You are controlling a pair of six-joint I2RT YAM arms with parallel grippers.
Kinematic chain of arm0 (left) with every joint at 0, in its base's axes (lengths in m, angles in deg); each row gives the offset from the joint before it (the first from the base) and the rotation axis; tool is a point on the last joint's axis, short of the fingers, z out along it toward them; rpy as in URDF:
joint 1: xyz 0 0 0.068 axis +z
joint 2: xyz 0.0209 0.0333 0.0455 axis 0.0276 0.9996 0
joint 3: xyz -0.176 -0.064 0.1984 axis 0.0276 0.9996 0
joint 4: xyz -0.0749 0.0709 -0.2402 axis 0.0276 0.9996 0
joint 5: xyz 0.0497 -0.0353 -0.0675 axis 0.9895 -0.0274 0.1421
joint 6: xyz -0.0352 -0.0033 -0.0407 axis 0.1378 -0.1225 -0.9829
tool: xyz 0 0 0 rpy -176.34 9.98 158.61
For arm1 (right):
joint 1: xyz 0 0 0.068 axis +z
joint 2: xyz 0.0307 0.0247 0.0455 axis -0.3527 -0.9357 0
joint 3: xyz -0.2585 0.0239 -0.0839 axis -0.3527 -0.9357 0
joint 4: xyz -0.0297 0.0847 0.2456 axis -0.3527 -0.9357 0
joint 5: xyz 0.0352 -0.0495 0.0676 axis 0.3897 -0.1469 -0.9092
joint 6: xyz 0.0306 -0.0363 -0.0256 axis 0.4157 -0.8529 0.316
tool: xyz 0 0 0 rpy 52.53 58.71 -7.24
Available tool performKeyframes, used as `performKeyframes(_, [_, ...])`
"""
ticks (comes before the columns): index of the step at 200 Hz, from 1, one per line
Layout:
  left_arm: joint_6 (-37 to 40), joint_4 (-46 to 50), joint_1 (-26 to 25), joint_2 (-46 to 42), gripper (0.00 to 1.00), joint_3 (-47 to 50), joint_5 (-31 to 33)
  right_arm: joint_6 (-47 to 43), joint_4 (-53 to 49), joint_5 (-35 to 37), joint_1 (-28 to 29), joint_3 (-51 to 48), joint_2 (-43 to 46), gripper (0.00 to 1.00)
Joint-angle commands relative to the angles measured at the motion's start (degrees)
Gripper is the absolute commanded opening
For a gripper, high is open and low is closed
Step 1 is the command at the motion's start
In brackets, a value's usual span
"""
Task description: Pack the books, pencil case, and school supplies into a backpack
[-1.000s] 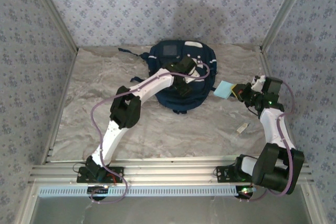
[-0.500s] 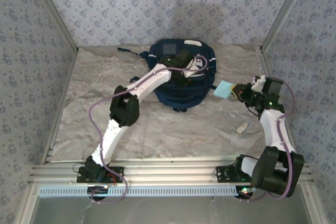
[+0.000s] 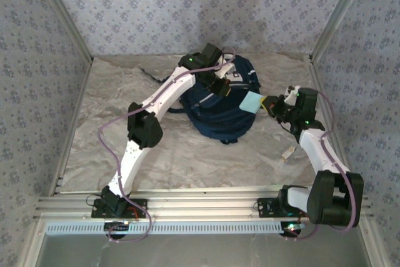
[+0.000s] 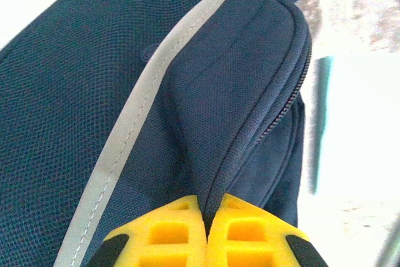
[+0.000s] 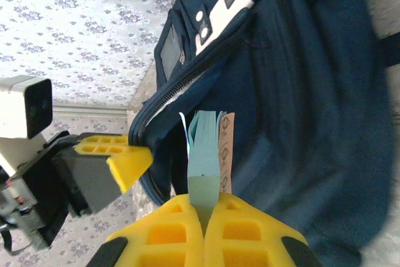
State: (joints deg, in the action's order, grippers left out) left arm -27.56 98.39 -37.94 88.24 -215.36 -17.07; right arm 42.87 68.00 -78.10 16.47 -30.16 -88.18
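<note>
The navy backpack (image 3: pixel 219 112) with white trim lies at the back middle of the table, its top edge pulled up. My left gripper (image 3: pixel 220 87) is shut on a fold of its fabric beside the zipper (image 4: pixel 206 201). My right gripper (image 3: pixel 267 103) is shut on the small light-blue pad of notes (image 3: pixel 251 101), holding it edge-up (image 5: pixel 205 148) just in front of the backpack's (image 5: pixel 300 92) zipper opening. In the right wrist view one yellow finger of the left gripper (image 5: pixel 122 157) sits at that opening's rim. The books and the pencil case are out of view.
A small pale tag-like scrap (image 3: pixel 288 152) lies on the marble tabletop near the right arm. A dark strap (image 3: pixel 150 73) trails left from the backpack. Wallpapered walls and metal posts enclose the table on three sides.
My left gripper has shut on the backpack's edge and lifted it toward the back wall. The right gripper has carried the pad leftward, close to the opening.
</note>
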Motion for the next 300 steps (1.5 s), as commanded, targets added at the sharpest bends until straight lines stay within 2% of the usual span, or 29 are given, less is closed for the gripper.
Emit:
performKeyframes(1, [-7.0, -3.3, -0.5, -3.4, 0.00, -3.7, -8.9, 4.9, 6.5, 2.7, 2.1, 0.6, -2.6, 0.00])
performKeyframes(53, [-13.9, -9.3, -0.6, -2.1, 0.00, -4.1, -9.7, 8.6, 12.3, 10.1, 7.7, -1.4, -5.7, 0.00])
performKeyframes(81, [-15.7, -10.7, -0.7, -1.4, 0.00, -4.6, -10.3, 11.6, 21.2, 11.8, 10.9, -1.6, -11.8, 0.00])
performKeyframes(132, [-16.9, -11.9, -0.6, -1.4, 0.00, -3.7, -10.2, 16.0, 31.3, 12.2, 16.7, 5.6, -26.1, 0.00])
performKeyframes(151, [-17.4, -13.0, -0.7, -1.5, 0.00, -2.4, -10.5, 18.4, 35.8, 13.0, 17.2, 5.0, -28.5, 0.00])
performKeyframes(162, [-17.6, -13.5, -0.5, -1.5, 0.00, -1.9, -10.8, 18.0, 34.5, 13.9, 17.1, 4.9, -28.4, 0.00])
performKeyframes(183, [-18.2, -14.4, -0.3, -1.4, 0.00, -1.1, -11.2, 15.5, 27.2, 14.5, 16.5, 6.1, -27.5, 0.25])
performKeyframes(212, [-18.7, -15.1, 0.1, -1.3, 0.00, -1.1, -11.5, 10.1, 18.3, 17.6, 14.7, 5.1, -22.0, 0.31])
performKeyframes(254, [-19.7, -16.6, 0.8, -0.8, 0.00, -1.1, -11.7, -4.0, -4.5, 22.2, 11.5, 8.3, -10.0, 0.47])
performKeyframes(275, [-20.5, -17.5, 1.1, -0.1, 0.00, -1.2, -12.5, -11.1, -14.5, 23.1, 9.3, 10.0, -5.3, 0.63])
performKeyframes(293, [-20.9, -17.9, 1.4, 0.3, 0.00, -1.1, -13.2, -15.5, -22.7, 22.7, 7.1, 12.0, -2.7, 0.73])
performKeyframes(300, [-21.0, -18.1, 1.5, 0.5, 0.00, -1.1, -13.4, -15.5, -25.3, 21.9, 6.0, 12.2, -1.8, 0.86])
